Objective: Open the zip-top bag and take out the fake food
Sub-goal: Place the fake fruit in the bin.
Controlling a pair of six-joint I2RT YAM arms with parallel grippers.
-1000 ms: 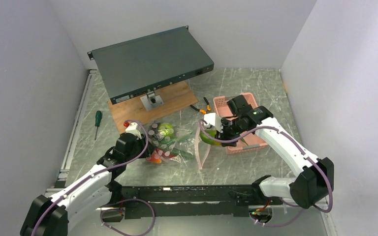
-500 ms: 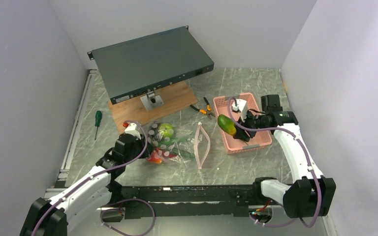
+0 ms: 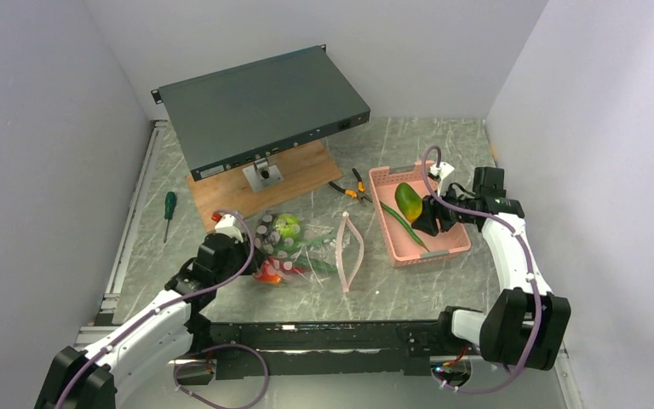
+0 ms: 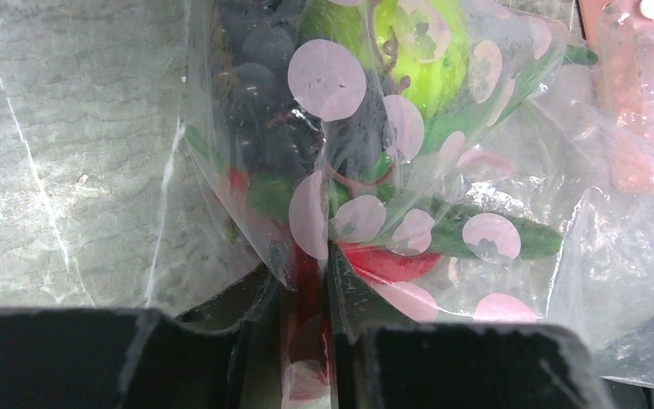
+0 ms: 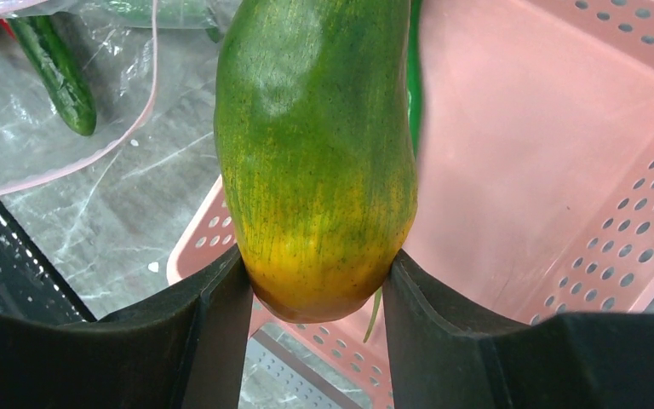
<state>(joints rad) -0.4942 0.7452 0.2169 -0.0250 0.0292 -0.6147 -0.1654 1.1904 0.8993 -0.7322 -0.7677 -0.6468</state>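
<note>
left gripper [image 4: 306, 281]: nearly closed, pinching bag [image 4: 341, 81] edge
right gripper [image 5: 315, 281]: part open, clamping mango [image 5: 315, 153]
basket [image 5: 545, 170]: beneath right gripper
grapes [image 4: 255, 68], apple [image 4: 426, 51]: in bag, ahead of left gripper

mango [image 5: 315, 170] top cut off at upper edge, grapes [image 4: 260, 81] murky behind dotted zip-top bag [image 4: 511, 162]

Zip-top bag [image 3: 294, 247] mouth open, food [image 3: 286, 227] inside; mango [image 3: 408, 201] above basket [image 3: 451, 243].

counts: one zip-top bag [image 3: 294, 247], one pink basket [image 3: 430, 255], one mango [image 3: 408, 201], one screwdriver [image 3: 169, 209], one pliers [image 3: 351, 187] (orange-handled), one rack unit [image 3: 260, 106], one wooden board [image 3: 306, 166].
</note>
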